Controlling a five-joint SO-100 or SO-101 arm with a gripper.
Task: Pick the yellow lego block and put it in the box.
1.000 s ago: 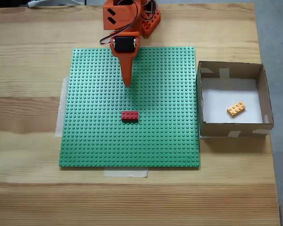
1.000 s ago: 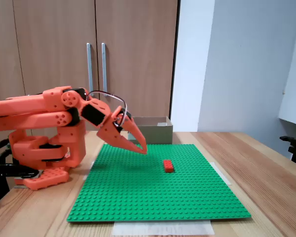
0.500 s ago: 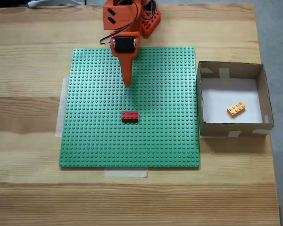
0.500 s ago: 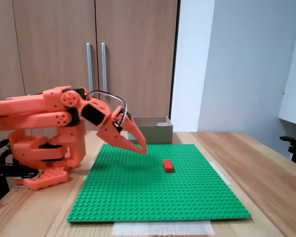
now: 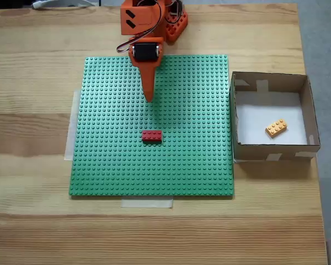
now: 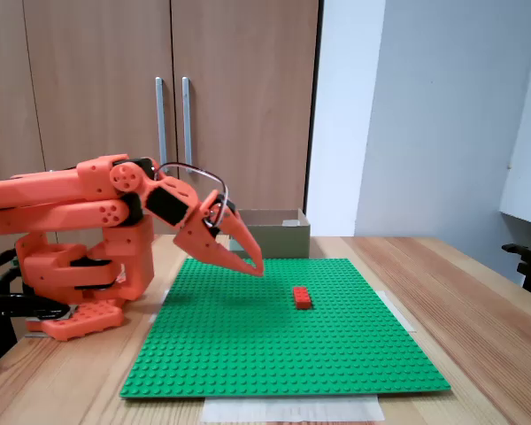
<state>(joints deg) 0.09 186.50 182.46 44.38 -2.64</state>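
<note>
Orange arm folded low at the far edge of the green studded baseplate [image 5: 154,165] in a fixed view from above; from the side fixed view the arm sits at the left, upper links stacked nearly level over its base.

Gripper [image 5: 149,98] points down over the baseplate's upper middle in the top-down view. In the side view the gripper [image 6: 255,266] slants downward, tips just above the studs, not touching as far as can be told. Fingers pressed together to a single point, nothing between them: clenched and empty.

Yellow lego block [image 5: 276,127] lies inside the box [image 5: 270,150], on the white floor, right of centre, turned at a slight diagonal. 2x4 studs up. Apart from all 4 walls.

Box is brown cardboard, square and shallow, pale tape pieces on its walls. It sits just beside the baseplate's right edge in the top-down view. In the side view the box [image 6: 279,235] shows behind the gripper, at the far side of the baseplate; its contents are hidden there.

Red brick [image 5: 151,135] sits on the baseplate near centre, below the gripper tip in the top-down view, well apart from it. Side view: red brick [image 6: 302,297] to the right of the tip.

Baseplate rests on a wooden table [image 5: 33,221]; pale tape strips at its left and near edges. Wooden cabinet doors [image 6: 159,88] with 2 vertical handles stand behind the arm.
</note>
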